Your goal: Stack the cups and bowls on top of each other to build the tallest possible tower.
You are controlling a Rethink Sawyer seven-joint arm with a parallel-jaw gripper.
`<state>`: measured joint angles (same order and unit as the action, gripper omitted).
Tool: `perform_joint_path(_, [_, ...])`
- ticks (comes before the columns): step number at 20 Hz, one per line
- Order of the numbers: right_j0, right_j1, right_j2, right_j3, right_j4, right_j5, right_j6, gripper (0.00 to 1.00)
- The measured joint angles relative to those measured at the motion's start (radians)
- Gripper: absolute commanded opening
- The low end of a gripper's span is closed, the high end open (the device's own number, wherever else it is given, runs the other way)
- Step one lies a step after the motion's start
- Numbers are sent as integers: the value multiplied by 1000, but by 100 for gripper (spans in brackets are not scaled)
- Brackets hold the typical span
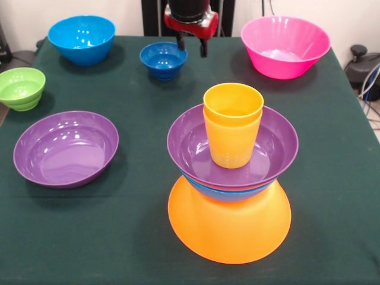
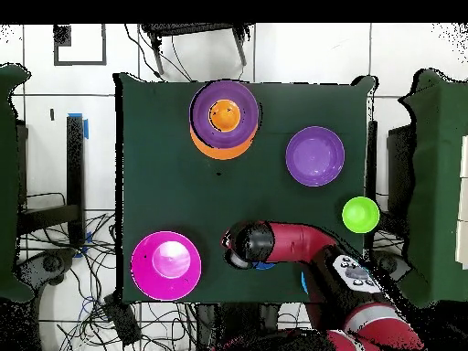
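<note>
The tower stands at the front middle of the table. A wide yellow-orange bowl (image 1: pixel 229 228) lies upside down as its base. On it sit a bright blue bowl (image 1: pixel 228 192), then a shallow purple bowl (image 1: pixel 273 145). Two nested yellow-orange cups (image 1: pixel 233 127) stand upright in that bowl. The tower also shows in the overhead view (image 2: pixel 222 119). My gripper (image 1: pixel 191 46) hangs at the table's far side, just right of the small dark blue bowl (image 1: pixel 163 59). It is open and empty.
A bright blue bowl (image 1: pixel 81 38), a small green bowl (image 1: pixel 22 88) and a second purple bowl (image 1: pixel 65 148) stand on the left. A large pink bowl (image 1: pixel 285 46) stands at the far right. In the overhead view my arm (image 2: pixel 283 242) covers the dark blue bowl.
</note>
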<state>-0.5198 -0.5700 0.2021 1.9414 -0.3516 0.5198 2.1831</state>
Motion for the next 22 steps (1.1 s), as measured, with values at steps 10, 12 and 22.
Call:
perform_joint_path(10, [8, 23, 18, -25, -40, 0, 0, 100])
perform_joint_path(12, [19, 15, 10, -25, -66, 0, 0, 100])
perform_joint_path(22, [47, -43, -27, -24, -145, -4, 0, 100])
